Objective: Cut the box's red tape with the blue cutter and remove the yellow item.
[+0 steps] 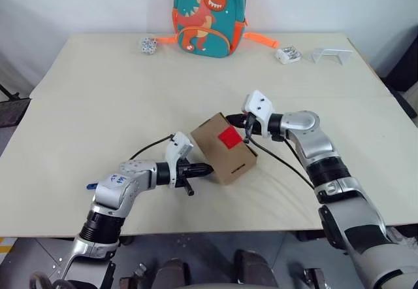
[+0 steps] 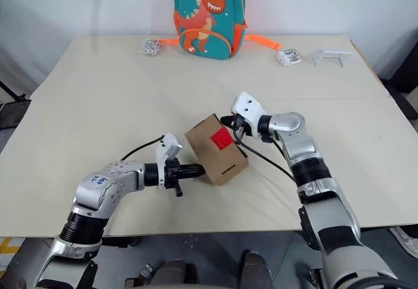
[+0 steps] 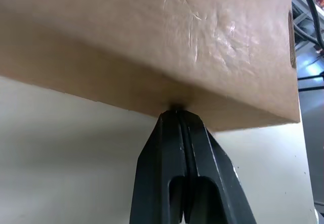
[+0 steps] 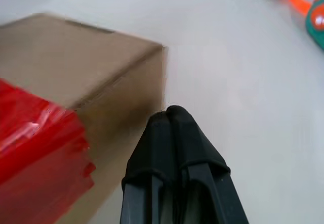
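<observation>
The box (image 1: 224, 148) lies tilted at mid-table, red tape (image 1: 230, 137) facing up. The left gripper (image 1: 204, 169), fingers pressed together, butts against the box's near-left wall. The right gripper (image 1: 236, 119), fingers also together and empty, sits at the box's far upper edge, possibly touching. Keep the left brace steady so the box cannot slide; the right hand needs a cutter before cutting.

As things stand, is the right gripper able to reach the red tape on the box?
Probably yes. The right gripper, jaws shut, sits at the box's upper far edge, just beside the red tape. Nothing lies between them. The left gripper is at the box's opposite lower side.
</observation>
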